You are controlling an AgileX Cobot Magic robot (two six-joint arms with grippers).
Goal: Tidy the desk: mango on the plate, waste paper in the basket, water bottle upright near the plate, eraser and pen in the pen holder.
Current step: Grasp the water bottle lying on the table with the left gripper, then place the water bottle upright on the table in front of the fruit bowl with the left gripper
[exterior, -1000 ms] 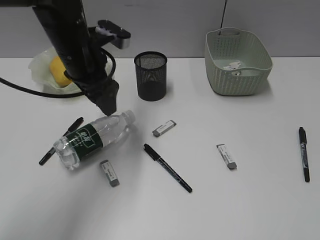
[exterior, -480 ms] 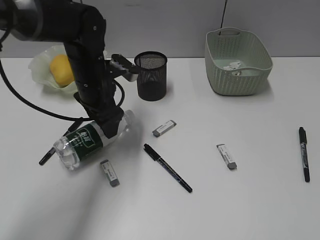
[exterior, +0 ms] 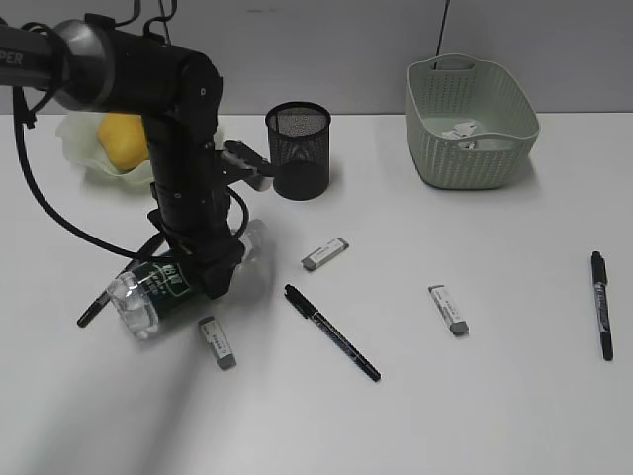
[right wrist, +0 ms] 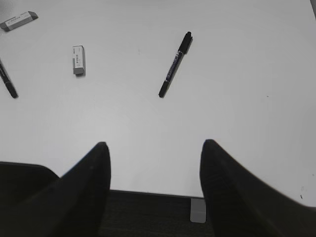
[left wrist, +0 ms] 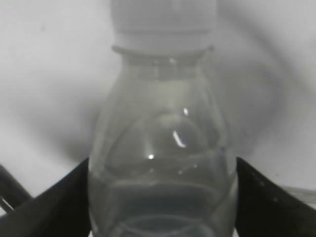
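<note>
The water bottle (exterior: 148, 294) lies on its side on the desk (exterior: 495, 396), its cap end filling the left wrist view (left wrist: 163, 123). My left gripper (exterior: 214, 269) is down over its shoulder, open, with one black finger (left wrist: 59, 202) on each side of the clear body. The mango (exterior: 121, 139) sits in the plate (exterior: 77, 148). Waste paper (exterior: 460, 131) lies in the basket (exterior: 470, 158). The pen holder (exterior: 298, 148) stands upright. Three erasers (exterior: 324, 253) (exterior: 448, 309) (exterior: 217, 342) and pens (exterior: 331, 332) (exterior: 601, 302) lie loose. My right gripper (right wrist: 154, 148) is open and holds nothing.
A third pen (exterior: 91, 312) pokes out from beside the bottle's base. The right wrist view shows the desk's near edge (right wrist: 148, 191), a pen (right wrist: 175, 64) and two erasers (right wrist: 78, 60) (right wrist: 19, 20) beyond my fingers.
My left arm has come down onto the bottle, and its fingers now straddle the bottle's shoulder. The bottle has shifted slightly. Nothing else moved.
</note>
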